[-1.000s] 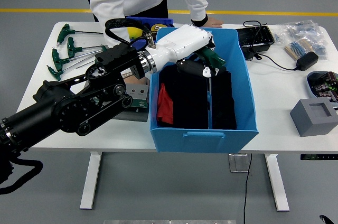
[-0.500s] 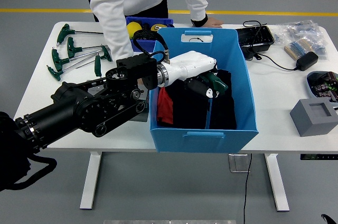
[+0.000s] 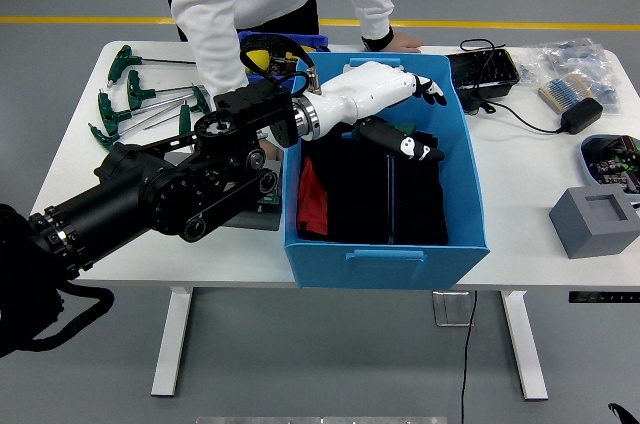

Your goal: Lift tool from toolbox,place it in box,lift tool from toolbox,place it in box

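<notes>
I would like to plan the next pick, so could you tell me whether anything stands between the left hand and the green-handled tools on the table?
Yes. The left hand hangs open inside the blue box, so the box's left wall lies between it and the green-handled tools, as does the person's sleeve reaching down there.

The left robot hand (image 3: 385, 94) has a smooth, glossy white plastic shell with black fingertips. The arm (image 3: 170, 189) is matt black metal. The box (image 3: 385, 254) is smooth blue plastic, holding matt black and red cloth (image 3: 345, 194). The bench (image 3: 520, 204) top is smooth, matt white.
</notes>
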